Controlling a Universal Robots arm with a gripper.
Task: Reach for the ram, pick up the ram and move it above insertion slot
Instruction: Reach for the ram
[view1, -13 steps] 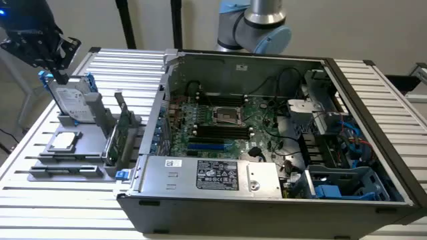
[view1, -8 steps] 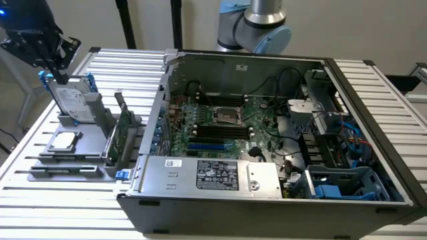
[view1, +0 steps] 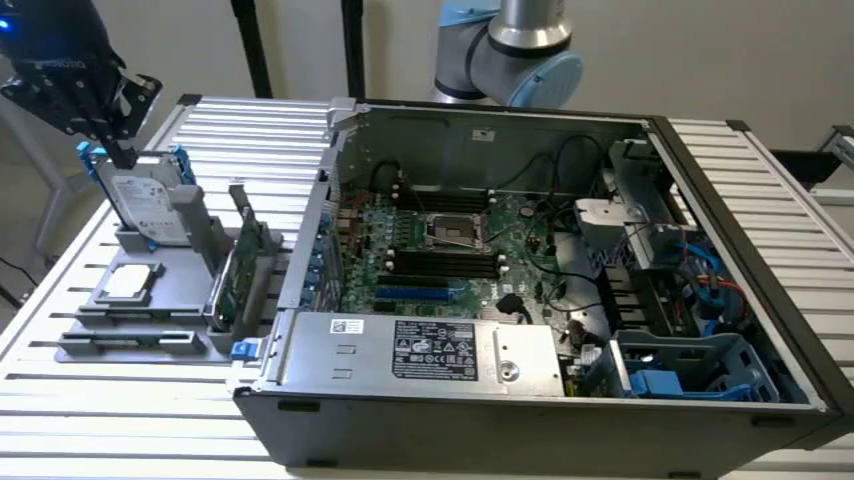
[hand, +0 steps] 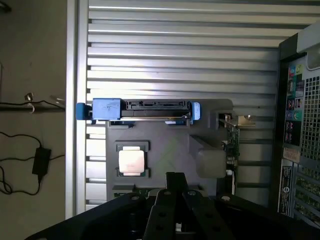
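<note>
Gripper (view1: 118, 150) hovers over the drive (view1: 140, 205), closed and empty. The ram (view1: 130, 343) seems to lie along the tray's (view1: 200, 345) opposite edge. Best to open up, square across its thin width and descend centred.

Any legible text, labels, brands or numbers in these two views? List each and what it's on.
Nothing can be read in either view. The labels that are there:
Black label on the power supply: print and logos, too small to read.
White sticker beside it: too small to read.
Hard drive face label: blurred.
Rear sticker on the computer case: blurred.
</note>
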